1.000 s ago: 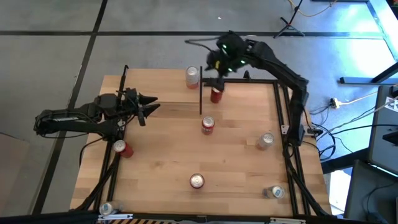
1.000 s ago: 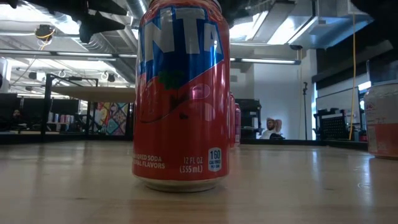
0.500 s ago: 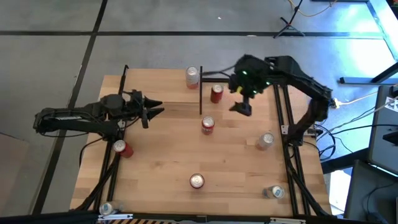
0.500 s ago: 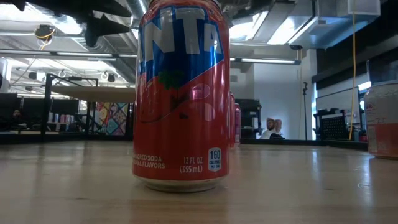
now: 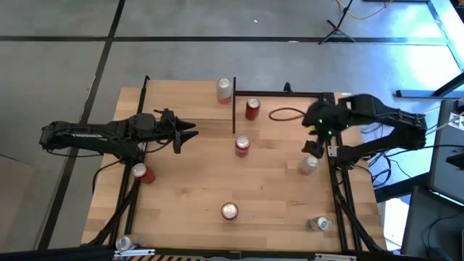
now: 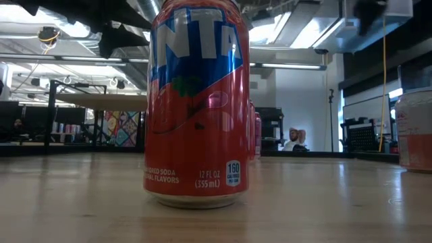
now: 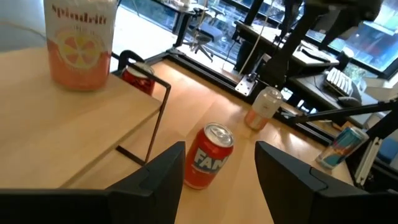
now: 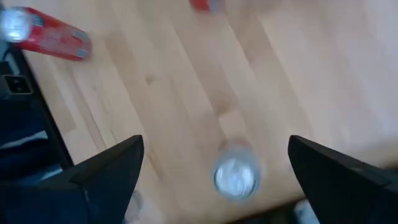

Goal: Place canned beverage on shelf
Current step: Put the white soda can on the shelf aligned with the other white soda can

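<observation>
The right pincer [image 5: 312, 147] hangs wide open and empty above the desk's right side, over a pale silver-topped can [image 5: 309, 164] that stands upright just inside the desk's right rail; in the right wrist view that can [image 8: 235, 176] shows between the two spread fingers [image 8: 106, 171], seen from straight above. A red can [image 8: 46, 38] stands upright farther off in that view.

The left pincer [image 5: 190, 131] reaches in from the left side, its fingers part-way open and holding nothing. Its wrist view shows a red Fanta can [image 7: 208, 155] upright on the desk [image 5: 188, 188] ahead of the gap between the fingers, apart from them.

The shelf [image 5: 290, 130] sits at the desk's far left part, a raised wooden board. A red can [image 5: 251, 109] stands on the desk just past the shelf's right end, with a dark cable loop [image 5: 284, 114] lying beside it. A Spindrift can [image 5: 225, 89] stands on the shelf, near its right end. Another red Fanta can [image 5: 230, 211] stands upright near the front of the desk, filling the low view.
</observation>
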Robot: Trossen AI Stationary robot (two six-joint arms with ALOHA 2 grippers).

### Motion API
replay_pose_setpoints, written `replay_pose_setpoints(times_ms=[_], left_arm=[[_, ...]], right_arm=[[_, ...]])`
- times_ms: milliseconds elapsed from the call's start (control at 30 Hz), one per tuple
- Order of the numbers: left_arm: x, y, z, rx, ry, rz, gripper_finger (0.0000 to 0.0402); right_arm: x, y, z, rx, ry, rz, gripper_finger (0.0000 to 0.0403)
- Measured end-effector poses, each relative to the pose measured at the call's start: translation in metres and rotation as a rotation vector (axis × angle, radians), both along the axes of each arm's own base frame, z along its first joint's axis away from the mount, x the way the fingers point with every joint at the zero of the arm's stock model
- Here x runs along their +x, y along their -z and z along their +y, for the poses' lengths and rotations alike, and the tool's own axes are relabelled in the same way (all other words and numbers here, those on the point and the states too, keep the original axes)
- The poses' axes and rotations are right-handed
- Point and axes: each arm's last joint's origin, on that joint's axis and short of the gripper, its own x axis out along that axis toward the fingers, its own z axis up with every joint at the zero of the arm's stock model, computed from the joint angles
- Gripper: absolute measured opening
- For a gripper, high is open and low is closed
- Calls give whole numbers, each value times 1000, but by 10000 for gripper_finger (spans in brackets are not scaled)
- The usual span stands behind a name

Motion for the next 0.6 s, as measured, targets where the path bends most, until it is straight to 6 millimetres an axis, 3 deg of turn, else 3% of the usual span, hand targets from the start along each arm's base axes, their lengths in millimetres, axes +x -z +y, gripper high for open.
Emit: replay_pose_setpoints(times_ms=[267,600], left_arm=[[0,0,0,-27,-8,-10,188],[0,0,0,-49,-14,-17,188]], right_arm=[[-15,49,23,55,75,170,387],[-14,99,30,104,444,328,387]])
